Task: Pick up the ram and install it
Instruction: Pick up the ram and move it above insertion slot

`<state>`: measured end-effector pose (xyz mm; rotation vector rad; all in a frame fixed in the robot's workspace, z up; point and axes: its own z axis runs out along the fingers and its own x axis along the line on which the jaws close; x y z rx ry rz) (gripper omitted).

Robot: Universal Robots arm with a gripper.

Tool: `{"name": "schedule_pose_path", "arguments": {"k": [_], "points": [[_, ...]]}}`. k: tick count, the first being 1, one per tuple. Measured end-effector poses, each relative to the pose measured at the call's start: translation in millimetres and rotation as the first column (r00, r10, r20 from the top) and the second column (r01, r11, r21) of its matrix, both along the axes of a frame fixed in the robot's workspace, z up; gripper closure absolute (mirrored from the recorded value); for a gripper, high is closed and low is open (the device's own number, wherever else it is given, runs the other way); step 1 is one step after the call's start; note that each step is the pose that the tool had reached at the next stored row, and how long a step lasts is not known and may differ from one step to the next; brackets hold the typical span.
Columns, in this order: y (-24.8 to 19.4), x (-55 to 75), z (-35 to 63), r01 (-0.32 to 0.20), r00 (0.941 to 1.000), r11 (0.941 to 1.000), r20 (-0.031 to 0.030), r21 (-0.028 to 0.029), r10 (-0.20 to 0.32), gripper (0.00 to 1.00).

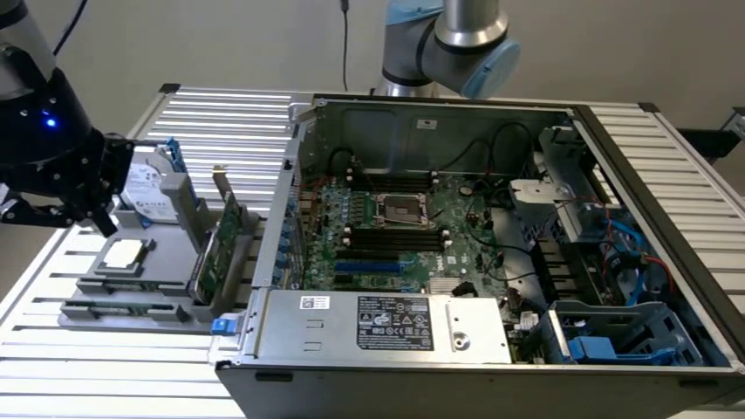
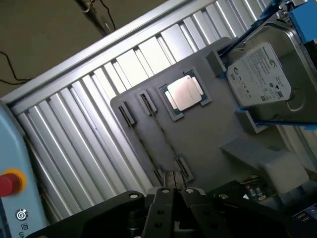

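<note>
The ram (image 1: 126,308) seems to be the thin strip standing on edge in a clipped holder at the 6 o'clock edge of the grey tray (image 1: 87,284). In the wrist view it is a dark line running between two pairs of clips (image 2: 163,136), too slim for me to be sure of it. As a bare circuit-board stick I would expect it to be light, stiff and easily damaged. It is best taken by its long upper edge or its short ends, away from the chips and contacts, and lifted straight out of the clips. The hand (image 1: 87,209) hangs over the tray's 6 o'clock side, apart from the ram. In the wrist view it (image 2: 174,194) sits just beyond the holder's near clips, and it is closed. At the tray's 9 o'clock side lies the square silver processor chip (image 1: 122,255), with the hard drive (image 1: 146,188) at 12 o'clock and the upright expansion card (image 1: 215,249) at 3 o'clock. The drive's white label (image 2: 262,79) carries print and a barcode that I cannot read. Further toward 3 o'clock, on the slatted table (image 1: 222,113), the computer case (image 1: 349,122) lies open. The black memory slots (image 1: 396,234) on its motherboard (image 1: 466,253) look empty. The power supply's label (image 1: 396,321) shows certification marks but no legible words.
</note>
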<state>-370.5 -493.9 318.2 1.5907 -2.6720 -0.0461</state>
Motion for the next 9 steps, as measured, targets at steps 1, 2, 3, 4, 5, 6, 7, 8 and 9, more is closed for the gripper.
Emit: {"name": "schedule_pose_path", "arguments": {"k": [1,2,3,4,5,6,7,8,9], "points": [[0.0,0.0,-0.3,-0.019,0.9998,0.9998,0.0000,0.0000,0.019,0.89],[0.0,0.0,-0.5,-0.037,0.9993,0.9993,0.0000,0.0000,0.037,0.89],[0.0,0.0,-0.7,-0.054,0.9985,0.9985,0.0000,0.0000,0.054,0.89],[0.0,0.0,-0.9,-0.073,0.9974,0.9974,0.0000,0.0000,0.073,0.89],[0.0,0.0,-1.1,-0.091,0.9958,0.9958,0.0000,0.0000,0.091,0.89],[0.0,0.0,-1.3,-0.110,0.9939,0.9939,0.0001,0.0000,0.110,0.89],[0.0,0.0,-1.5,-0.128,0.9918,0.9918,0.0000,0.0000,0.128,0.89],[0.0,0.0,-1.7,-0.146,0.9893,0.9893,0.0001,0.0000,0.146,0.89],[0.0,0.0,-1.9,-0.163,0.9866,0.9866,0.0000,0.0000,0.163,0.89]]}}
